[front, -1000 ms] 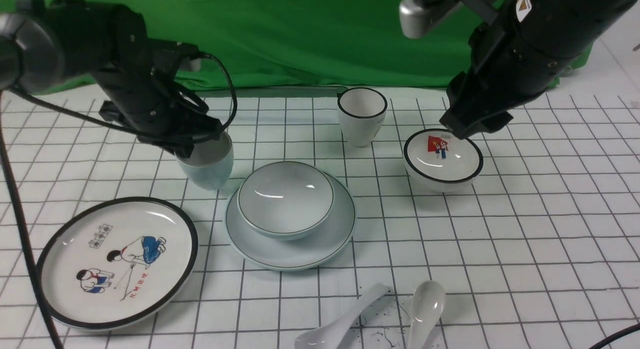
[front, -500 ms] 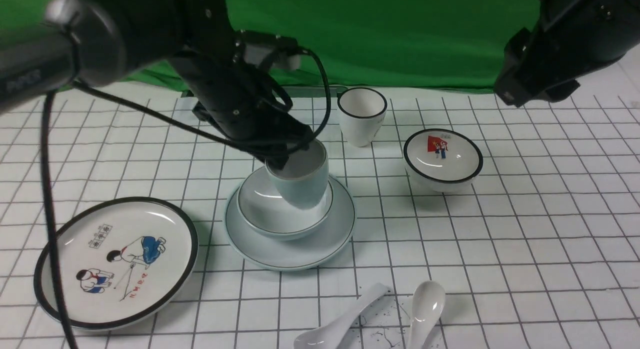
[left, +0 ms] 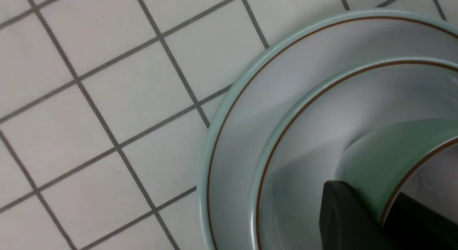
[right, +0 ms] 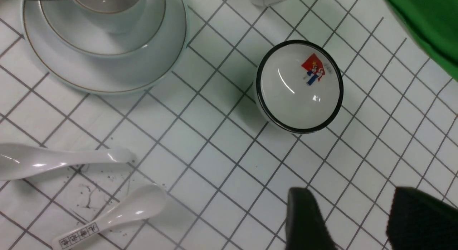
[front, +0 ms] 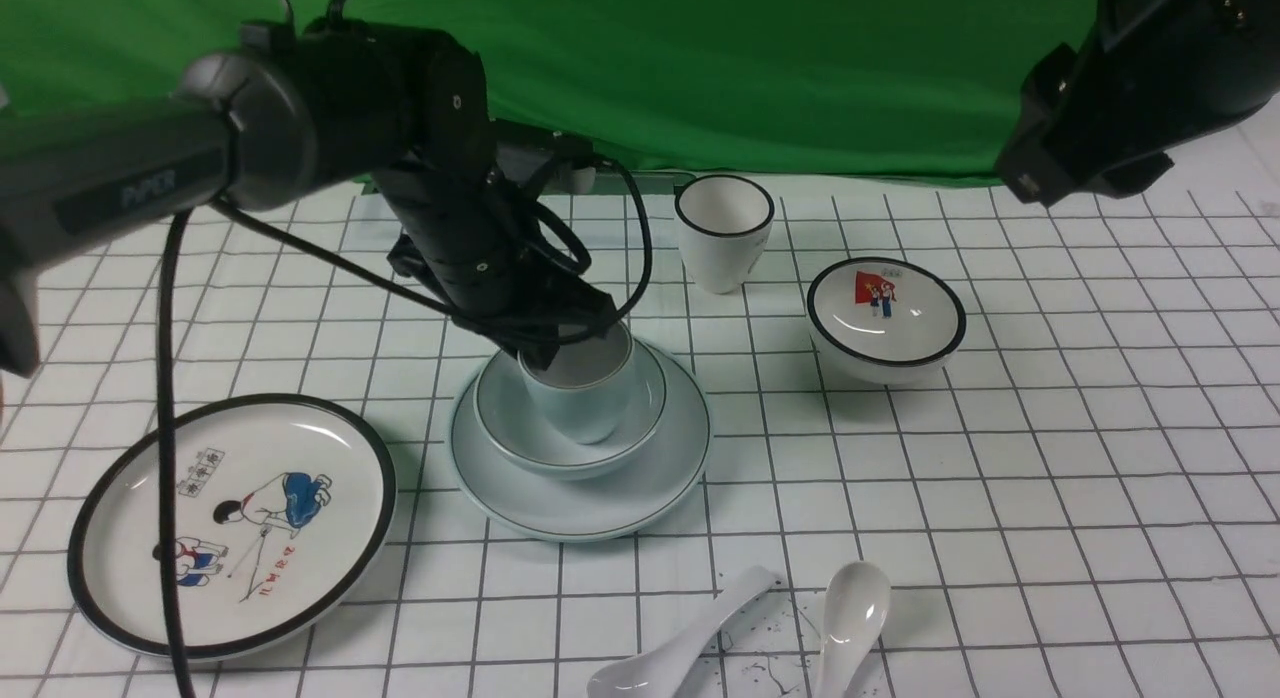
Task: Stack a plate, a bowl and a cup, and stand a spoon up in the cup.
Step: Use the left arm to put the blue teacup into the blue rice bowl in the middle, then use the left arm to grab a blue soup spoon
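Observation:
The pale blue plate (front: 590, 503) lies at the table's middle with the pale blue bowl (front: 505, 418) on it. The pale blue cup (front: 580, 408) stands upright, low inside the bowl. My left gripper (front: 548, 346) is shut on the cup's rim; in the left wrist view one finger (left: 343, 214) is outside the cup (left: 379, 149) and the other inside. Two white spoons (front: 850, 618) (front: 690, 643) lie at the front. My right gripper (right: 354, 210) is open and empty, high at the back right.
A black-rimmed cartoon plate (front: 230, 523) lies front left. A black-rimmed white cup (front: 723, 228) stands behind the stack. A black-rimmed flag bowl (front: 885, 313) sits to its right. A green backdrop closes the far edge.
My left gripper carried the cup from left of the plate to over the bowl and lowered it in. My right arm rose and moved right, away from the flag bowl.

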Tool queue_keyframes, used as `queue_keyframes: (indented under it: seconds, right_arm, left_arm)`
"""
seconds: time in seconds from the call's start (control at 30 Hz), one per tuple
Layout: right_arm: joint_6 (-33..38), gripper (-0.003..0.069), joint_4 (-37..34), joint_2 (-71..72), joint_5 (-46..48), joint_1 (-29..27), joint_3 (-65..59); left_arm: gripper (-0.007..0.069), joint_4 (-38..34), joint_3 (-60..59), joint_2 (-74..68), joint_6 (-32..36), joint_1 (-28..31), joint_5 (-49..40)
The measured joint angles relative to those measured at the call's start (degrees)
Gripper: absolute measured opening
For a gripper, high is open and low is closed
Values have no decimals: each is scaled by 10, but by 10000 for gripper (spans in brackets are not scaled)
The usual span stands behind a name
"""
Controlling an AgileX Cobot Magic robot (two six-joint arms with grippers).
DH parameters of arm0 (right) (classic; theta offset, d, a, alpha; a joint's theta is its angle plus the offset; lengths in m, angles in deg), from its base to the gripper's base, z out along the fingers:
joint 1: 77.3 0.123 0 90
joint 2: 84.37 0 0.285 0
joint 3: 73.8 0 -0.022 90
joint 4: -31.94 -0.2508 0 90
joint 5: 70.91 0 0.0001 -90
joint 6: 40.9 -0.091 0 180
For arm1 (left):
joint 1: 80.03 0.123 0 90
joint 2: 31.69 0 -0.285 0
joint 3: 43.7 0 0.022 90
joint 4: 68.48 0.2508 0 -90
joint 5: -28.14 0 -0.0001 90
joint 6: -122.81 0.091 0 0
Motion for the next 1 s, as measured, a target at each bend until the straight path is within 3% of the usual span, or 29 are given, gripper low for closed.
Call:
queue_keyframes:
  seconds: [0.13, 0.37, 0.47, 0.67, 0.83, 1.0]
  right_arm:
    - [0, 360, 0, 1, 0, 0, 0]
    - [-13, 358, 0, 41, -1, 0, -2]
    - [-18, 315, 0, 81, -7, 0, -31]
    - [-59, 176, 7, 178, -37, 0, -145]
    - [-123, 155, 55, 276, -46, 0, -246]
    - [-154, 153, 72, 345, -46, 0, -311]
  left_arm:
    - [99, 0, 7, 0, 1, 0, -6]
    - [374, 11, 76, 60, 3, -3, -75]
    - [433, 17, 82, 117, 3, -23, -94]
    - [448, 17, 22, 189, 3, -113, -121]
    - [451, 14, -79, 179, 3, -206, -103]
    - [451, 14, -108, 131, 3, -263, -60]
